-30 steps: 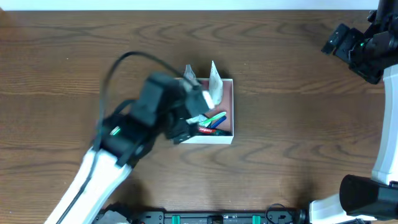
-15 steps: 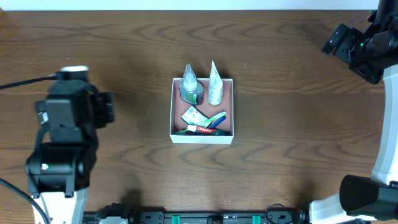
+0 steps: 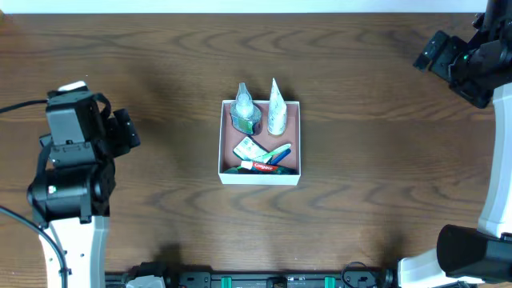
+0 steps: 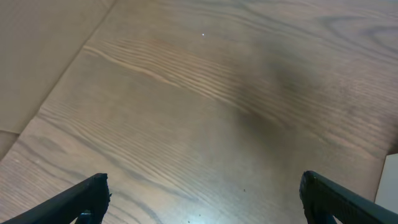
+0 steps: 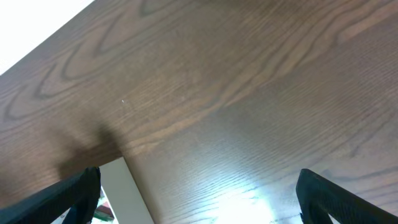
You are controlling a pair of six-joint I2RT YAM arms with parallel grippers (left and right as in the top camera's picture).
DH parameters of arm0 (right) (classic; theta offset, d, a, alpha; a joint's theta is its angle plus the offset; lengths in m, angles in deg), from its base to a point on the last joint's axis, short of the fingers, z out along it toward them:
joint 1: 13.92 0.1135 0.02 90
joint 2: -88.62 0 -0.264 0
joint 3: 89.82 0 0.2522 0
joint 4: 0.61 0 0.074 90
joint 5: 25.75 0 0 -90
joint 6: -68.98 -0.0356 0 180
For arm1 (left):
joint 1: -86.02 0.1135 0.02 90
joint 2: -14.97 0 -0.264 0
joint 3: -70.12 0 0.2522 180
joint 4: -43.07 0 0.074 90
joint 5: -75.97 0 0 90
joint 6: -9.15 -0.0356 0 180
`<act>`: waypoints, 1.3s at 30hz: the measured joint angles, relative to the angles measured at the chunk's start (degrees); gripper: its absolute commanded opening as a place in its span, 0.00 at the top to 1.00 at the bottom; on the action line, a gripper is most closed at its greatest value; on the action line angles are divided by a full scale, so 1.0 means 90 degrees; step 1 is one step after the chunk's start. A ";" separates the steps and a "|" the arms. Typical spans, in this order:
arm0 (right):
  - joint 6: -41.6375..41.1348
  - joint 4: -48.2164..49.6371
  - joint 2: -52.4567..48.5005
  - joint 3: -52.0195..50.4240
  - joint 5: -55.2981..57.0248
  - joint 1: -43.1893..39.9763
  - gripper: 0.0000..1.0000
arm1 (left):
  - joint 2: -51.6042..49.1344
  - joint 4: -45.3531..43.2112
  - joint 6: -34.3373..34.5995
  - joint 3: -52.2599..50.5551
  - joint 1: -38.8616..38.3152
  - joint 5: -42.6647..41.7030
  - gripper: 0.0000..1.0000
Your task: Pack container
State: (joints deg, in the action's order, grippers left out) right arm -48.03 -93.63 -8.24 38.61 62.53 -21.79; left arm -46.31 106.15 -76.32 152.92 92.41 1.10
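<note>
I've pulled the left gripper (image 3: pixel 122 134) back to the left edge of the bench (image 3: pixel 360 200), wide and empty like the right gripper (image 3: pixel 432 54), so the container (image 3: pixel 260 178) looks packed.

The only lettering to be made out is on the red tube (image 3: pixel 262 166) lying along the front wall inside the container (image 3: pixel 260 178): white letters on a red band that seem to read "Colgate", though in the overhead view they are too small to be sure. The green-and-white packet (image 3: pixel 248 149) just beside it carries print, and the clear bottle (image 3: pixel 244 114) a green label, neither legible
</note>
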 measured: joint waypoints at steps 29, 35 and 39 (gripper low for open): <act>0.2234 0.4804 0.5119 -0.5751 0.1491 0.1173 0.01 | -0.0330 0.0017 0.0019 0.0002 0.0000 -0.0019 0.02; 0.2416 0.5374 0.6895 -0.8497 0.1307 0.1090 0.01 | -0.0338 0.0019 0.0019 0.0002 0.0000 -0.0022 0.02; 0.2453 0.5442 0.8211 -0.9670 0.1277 0.1090 0.01 | -0.0338 0.0015 0.0019 0.0002 0.0000 -0.0022 0.02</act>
State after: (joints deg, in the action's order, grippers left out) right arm -25.95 -44.65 65.66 -48.42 74.03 -11.98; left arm -49.35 106.29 -76.14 152.94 92.41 0.91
